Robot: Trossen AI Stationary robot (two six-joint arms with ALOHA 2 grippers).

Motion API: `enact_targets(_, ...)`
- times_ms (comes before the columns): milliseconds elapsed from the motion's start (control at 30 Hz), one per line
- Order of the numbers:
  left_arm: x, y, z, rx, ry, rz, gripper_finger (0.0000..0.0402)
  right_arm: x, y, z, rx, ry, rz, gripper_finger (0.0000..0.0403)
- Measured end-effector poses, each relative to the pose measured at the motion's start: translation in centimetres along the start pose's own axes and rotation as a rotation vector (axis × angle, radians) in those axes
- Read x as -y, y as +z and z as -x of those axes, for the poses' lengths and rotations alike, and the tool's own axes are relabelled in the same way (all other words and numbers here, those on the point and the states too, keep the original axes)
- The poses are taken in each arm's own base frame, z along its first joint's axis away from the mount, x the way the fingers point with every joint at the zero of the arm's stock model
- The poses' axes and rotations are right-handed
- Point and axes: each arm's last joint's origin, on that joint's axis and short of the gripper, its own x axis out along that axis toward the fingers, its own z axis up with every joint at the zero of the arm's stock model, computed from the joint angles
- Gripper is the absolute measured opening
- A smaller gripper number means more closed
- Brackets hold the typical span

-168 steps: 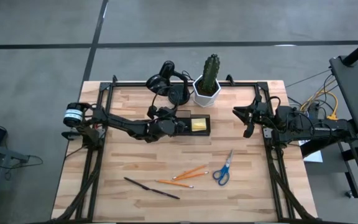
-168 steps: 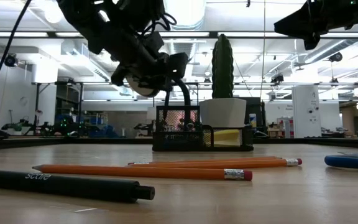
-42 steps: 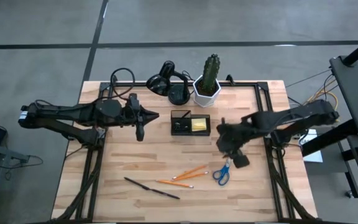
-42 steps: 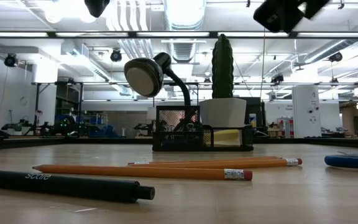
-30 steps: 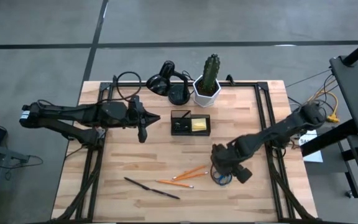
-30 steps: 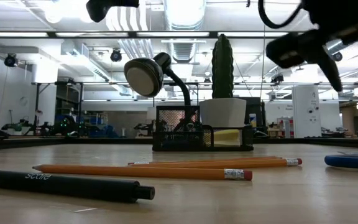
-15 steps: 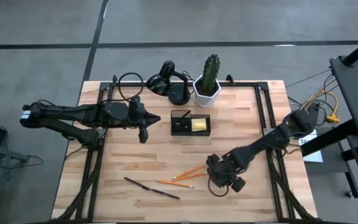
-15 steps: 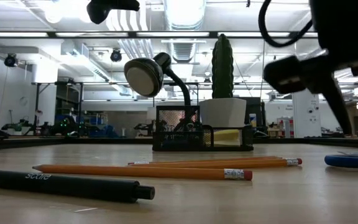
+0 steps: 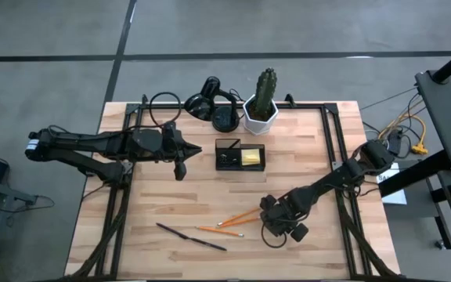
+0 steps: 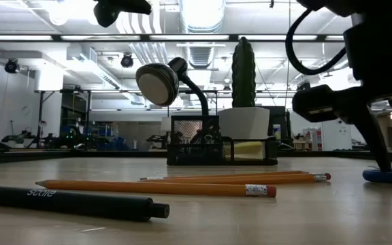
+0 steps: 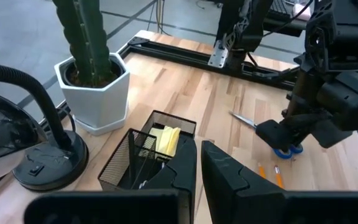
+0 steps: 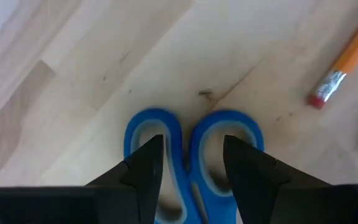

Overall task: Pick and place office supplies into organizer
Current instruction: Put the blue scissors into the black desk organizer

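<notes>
Down at the worktop, right hand straddles the scissors, fingers apart (centred over the handles).

So the table is a light butcher-block wood top with a black metal frame running along its edges. At the far edge, about the middle, there's a black desk lamp with a round base and a curved neck, head drooping down. Just beside it sits a white hexagonal pot with a tall green cactus standing upright in it. Off the right edge there's a tangle of yellow cables. The floor around it is grey concrete with dark seams. In the low view, a workshop room with ceiling lights.
</notes>
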Motion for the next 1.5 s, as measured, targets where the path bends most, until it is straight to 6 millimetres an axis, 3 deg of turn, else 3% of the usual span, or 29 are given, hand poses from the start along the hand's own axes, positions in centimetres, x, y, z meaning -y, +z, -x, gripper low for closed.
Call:
enact_targets(467,0.0,-0.2,0.0,-0.019,0.005,-0.009,0.0008,-0.2,-0.7,-0.8,-0.009,0.003,0.068,0.014)
enact_targets(800,-0.1,-0.2,0.0,-0.019,0.005,-0.009,0.0008,-0.1,-0.5,-0.9,0.0,-0.024,0.013,0.0067)
enact_targets(1500,-0.1,-0.2,0.0,-0.018,0.004,-0.009,0.0008,-0.2,-0.8,0.2,0.021,-0.027,-0.218,0.0066)
